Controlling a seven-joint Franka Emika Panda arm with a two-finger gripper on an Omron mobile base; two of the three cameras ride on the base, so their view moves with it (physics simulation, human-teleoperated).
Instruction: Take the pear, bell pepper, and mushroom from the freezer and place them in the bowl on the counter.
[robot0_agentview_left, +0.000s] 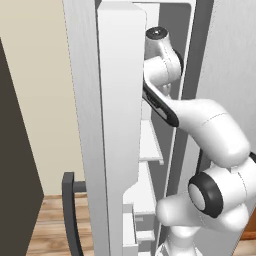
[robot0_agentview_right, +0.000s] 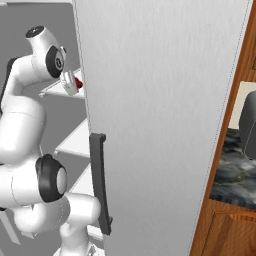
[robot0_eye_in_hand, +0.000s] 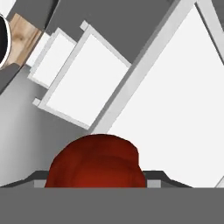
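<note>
The red bell pepper sits at the bottom of the hand view, between the fingertips of my gripper, which is shut on it. In the right base view the gripper hangs just above a white shelf inside the freezer, with a bit of the red bell pepper showing at its tip. The arm reaches into the freezer past its open door. White shelves and drawers lie below the pepper. The pear, the mushroom and the bowl are out of view.
The wide grey fridge door with its dark handle stands close on the right of the arm. Beyond it lies the dark marbled counter over brown cabinets. The freezer door's dark handle sticks out at the lower left.
</note>
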